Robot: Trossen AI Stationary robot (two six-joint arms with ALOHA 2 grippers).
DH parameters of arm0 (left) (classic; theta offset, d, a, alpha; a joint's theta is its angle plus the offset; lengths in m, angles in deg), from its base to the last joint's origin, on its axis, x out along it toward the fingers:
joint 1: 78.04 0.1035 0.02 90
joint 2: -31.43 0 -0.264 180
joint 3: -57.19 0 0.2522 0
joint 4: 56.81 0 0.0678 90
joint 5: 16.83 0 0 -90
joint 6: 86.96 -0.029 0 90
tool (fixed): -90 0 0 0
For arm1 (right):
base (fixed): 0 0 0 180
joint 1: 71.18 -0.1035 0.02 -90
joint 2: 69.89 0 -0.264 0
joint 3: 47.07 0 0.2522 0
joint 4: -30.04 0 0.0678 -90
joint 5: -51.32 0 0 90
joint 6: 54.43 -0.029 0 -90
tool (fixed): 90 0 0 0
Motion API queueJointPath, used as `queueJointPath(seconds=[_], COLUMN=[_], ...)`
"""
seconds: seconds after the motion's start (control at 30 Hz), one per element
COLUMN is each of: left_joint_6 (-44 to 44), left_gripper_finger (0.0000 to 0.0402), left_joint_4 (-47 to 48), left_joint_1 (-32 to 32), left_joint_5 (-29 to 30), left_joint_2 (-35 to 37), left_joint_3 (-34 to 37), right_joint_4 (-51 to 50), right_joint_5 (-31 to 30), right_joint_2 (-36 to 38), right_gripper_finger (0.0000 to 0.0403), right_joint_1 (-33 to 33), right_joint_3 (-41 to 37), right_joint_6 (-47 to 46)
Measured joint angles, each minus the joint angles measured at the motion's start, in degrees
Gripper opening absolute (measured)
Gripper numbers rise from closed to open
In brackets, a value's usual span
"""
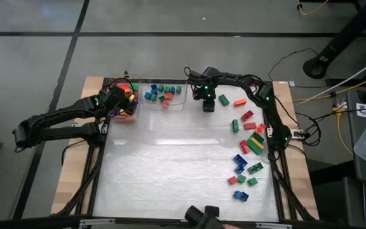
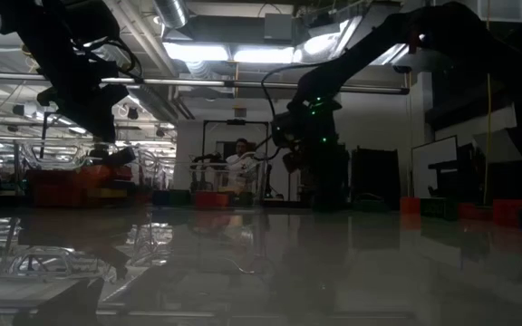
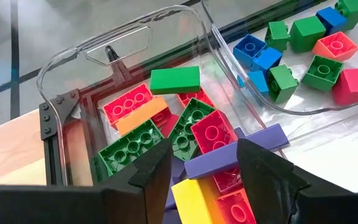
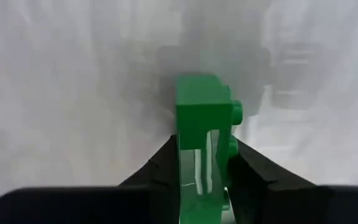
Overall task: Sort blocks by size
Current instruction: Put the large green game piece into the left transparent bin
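Observation:
Loose blocks [image 1: 246, 143] in red, green, blue and orange lie scattered on the white table's right half. My right gripper [image 1: 208, 107] points down near the far edge, shut on a green block [image 4: 201, 106]. At the far left, my left gripper [image 3: 204, 155] hovers open over a clear bin [image 3: 73, 50]. This bin holds long blocks in green, red, orange, purple and yellow. Beside it, a second clear bin [image 1: 164, 95] holds short square blocks [image 3: 303, 43] in blue, green and red. My right gripper pinches the green block's two broad faces [image 4: 194, 143] between its two fingers [image 4: 166, 155], coming from above and pointing down. The block stands on edge in the hold, studs to one side. Whether its lower end rests on the table I cannot tell.
A green block [image 1: 223, 99] and an orange one [image 1: 239, 102] lie just right of my right gripper. The table's middle and left near part are bare white sheet [image 1: 170, 172]. Beyond the far edge a person [image 2: 240, 163] stands in the room. Cables [image 1: 335, 108] run off the right side.

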Motion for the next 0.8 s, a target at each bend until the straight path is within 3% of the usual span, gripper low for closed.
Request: queueJointPath(seconds=[0.2,0.4,0.53,0.8], left_joint_6=[-1.5,-3.2,-5.2,-7.5], left_gripper_finger=[0.0169,0.0169,0.0169,0.0169], left_joint_4=[-0.7,-1.1,-2.0,-3.5], left_joint_1=[0.0,-1.8,-4.7,-11.4], left_joint_5=[-3.6,-6.6,-7.1,-16.0], left_joint_2=[0.0,0.1,0.1,0.1], left_joint_3=[0.0,0.0,0.0,0.0], right_joint_4=[-6.3,-10.1,-9.9,-2.4], right_joint_5=[7.9,14.8,15.1,12.5], right_joint_2=[0.0,0.0,0.0,0.0], right_gripper_finger=[0.0089,0.0094,0.0100,0.0096], right_joint_1=[-2.5,-8.8,-14.6,-27.3], right_joint_3=[0.0,0.0,0.0,0.0], right_joint_6=[-8.3,-9.1,-8.9,-8.1])
